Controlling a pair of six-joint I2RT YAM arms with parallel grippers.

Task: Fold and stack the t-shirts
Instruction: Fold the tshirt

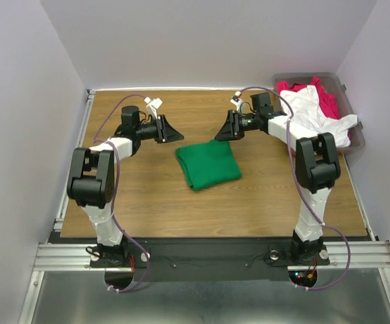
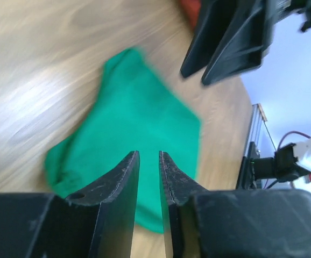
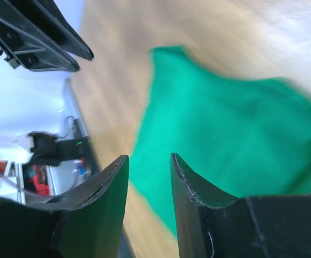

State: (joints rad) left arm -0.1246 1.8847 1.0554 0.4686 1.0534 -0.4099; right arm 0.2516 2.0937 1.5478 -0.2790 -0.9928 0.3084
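The green t-shirt [image 1: 208, 164] lies folded into a compact square in the middle of the table; it also shows in the left wrist view [image 2: 139, 118] and the right wrist view [image 3: 236, 129]. The white t-shirt [image 1: 316, 111] and the red t-shirt [image 1: 326, 96] lie heaped in the bin at the back right. My left gripper [image 1: 175, 136] hovers just left of the green shirt's far edge, open a narrow gap and empty [image 2: 149, 156]. My right gripper [image 1: 220, 135] hovers just above the shirt's far right corner, open and empty [image 3: 149, 158].
The grey-brown plastic bin [image 1: 354, 146] stands at the table's back right corner, with the white shirt hanging over its near rim. The wooden table [image 1: 148, 196] has metal rails along its left and near edges. Purple cables loop off both arms.
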